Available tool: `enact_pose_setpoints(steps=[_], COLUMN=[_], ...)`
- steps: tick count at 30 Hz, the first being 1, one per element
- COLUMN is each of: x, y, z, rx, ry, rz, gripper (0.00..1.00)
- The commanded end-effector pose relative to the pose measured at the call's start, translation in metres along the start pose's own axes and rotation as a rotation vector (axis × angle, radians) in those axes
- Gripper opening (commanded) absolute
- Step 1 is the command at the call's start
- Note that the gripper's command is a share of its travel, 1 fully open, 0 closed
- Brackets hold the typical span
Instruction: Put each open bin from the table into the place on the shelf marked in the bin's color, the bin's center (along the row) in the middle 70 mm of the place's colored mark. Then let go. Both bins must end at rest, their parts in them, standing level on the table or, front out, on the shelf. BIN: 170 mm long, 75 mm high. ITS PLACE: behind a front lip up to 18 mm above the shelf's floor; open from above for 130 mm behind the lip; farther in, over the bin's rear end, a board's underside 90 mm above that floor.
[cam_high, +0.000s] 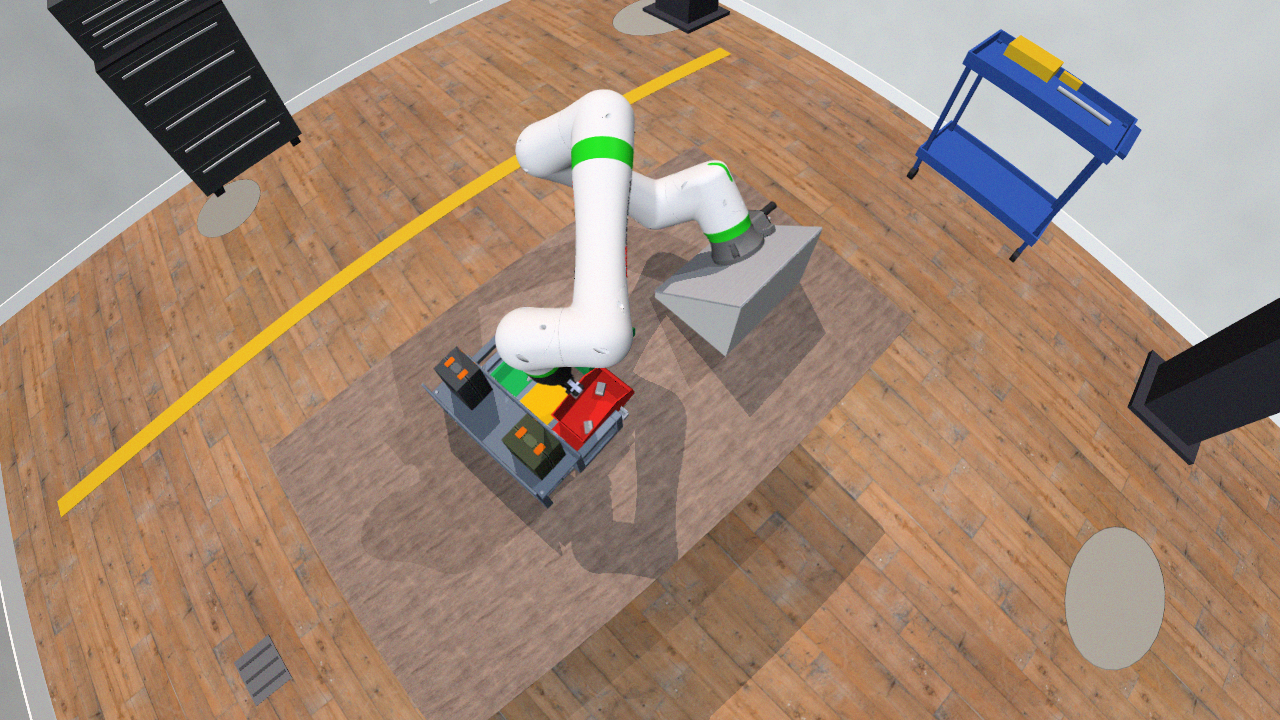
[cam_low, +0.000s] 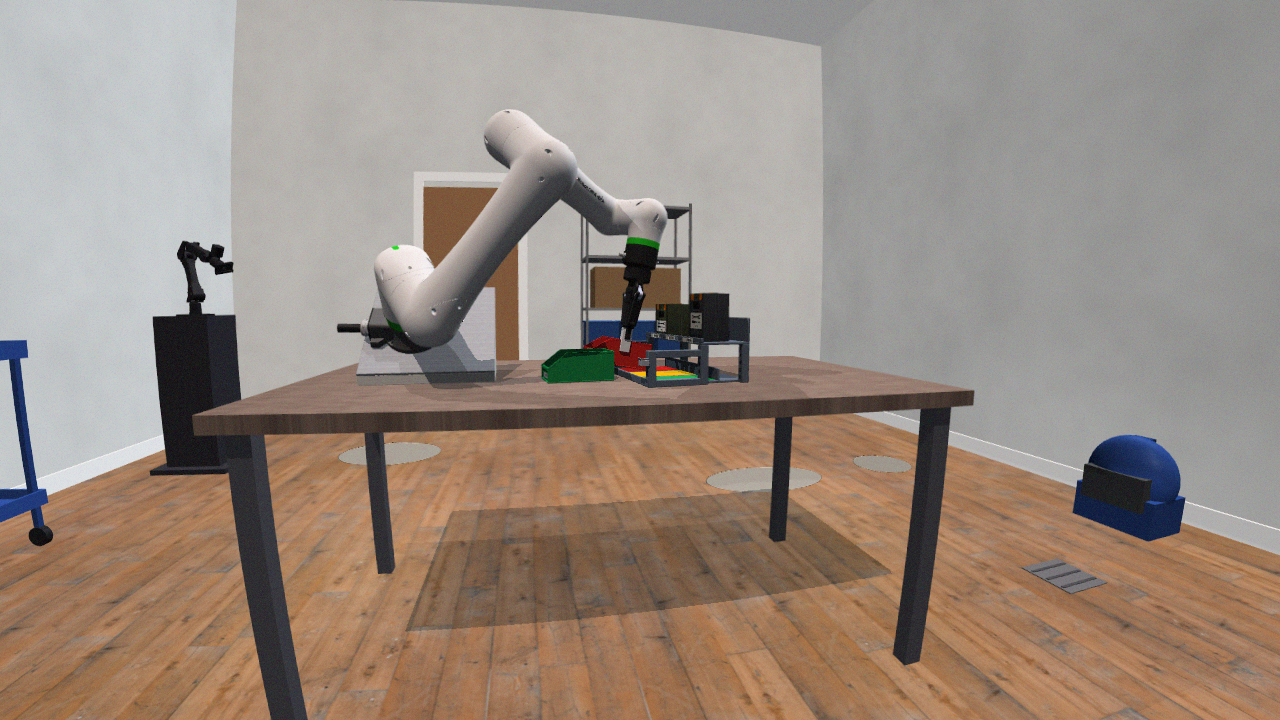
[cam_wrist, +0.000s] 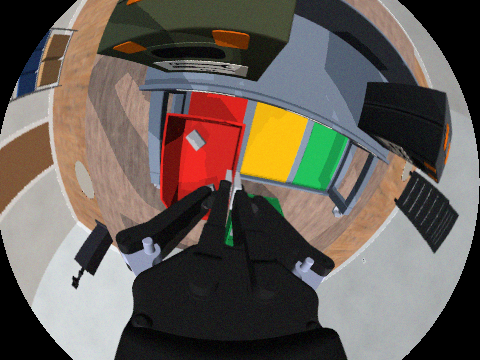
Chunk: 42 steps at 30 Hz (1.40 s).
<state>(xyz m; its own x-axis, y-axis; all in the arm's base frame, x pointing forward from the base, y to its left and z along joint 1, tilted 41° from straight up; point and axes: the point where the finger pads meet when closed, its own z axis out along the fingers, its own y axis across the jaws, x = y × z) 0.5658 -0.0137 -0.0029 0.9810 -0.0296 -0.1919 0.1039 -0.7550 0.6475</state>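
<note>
My gripper (cam_high: 574, 388) (cam_low: 625, 340) (cam_wrist: 231, 179) is shut on a side wall of the red bin (cam_high: 590, 407) (cam_low: 637, 354) (cam_wrist: 210, 160). The bin hangs over the shelf's red mark (cam_wrist: 217, 105), part of which shows beyond its rear end. Its exact height and tilt are hard to tell. Two grey parts lie in it in the top view; one grey part (cam_wrist: 195, 140) shows plainly in the wrist view. The green bin (cam_low: 581, 365) (cam_wrist: 272, 205) stands on the table in front of the shelf, partly behind my fingers in the wrist view. The green mark (cam_high: 514, 377) (cam_wrist: 320, 155) is bare.
The yellow mark (cam_high: 544, 402) (cam_wrist: 275, 142) lies between red and green. The shelf's upper board (cam_wrist: 310, 65) carries an olive box (cam_high: 534, 447) (cam_wrist: 200, 30) beyond the red place and a black box (cam_high: 462, 380) (cam_wrist: 405, 115) beyond the green one. Grey side frames bound the row.
</note>
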Motion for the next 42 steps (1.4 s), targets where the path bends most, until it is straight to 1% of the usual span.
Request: enact_pose_setpoints(steps=[1, 42], x=[0.0018, 0.0057], y=[-0.0001, -0.0001], z=[-0.0003, -0.0004], rx=[0.0, 0.0], ry=[0.006, 0.016], rz=[0.0, 0.0], gripper=[0.0, 0.0])
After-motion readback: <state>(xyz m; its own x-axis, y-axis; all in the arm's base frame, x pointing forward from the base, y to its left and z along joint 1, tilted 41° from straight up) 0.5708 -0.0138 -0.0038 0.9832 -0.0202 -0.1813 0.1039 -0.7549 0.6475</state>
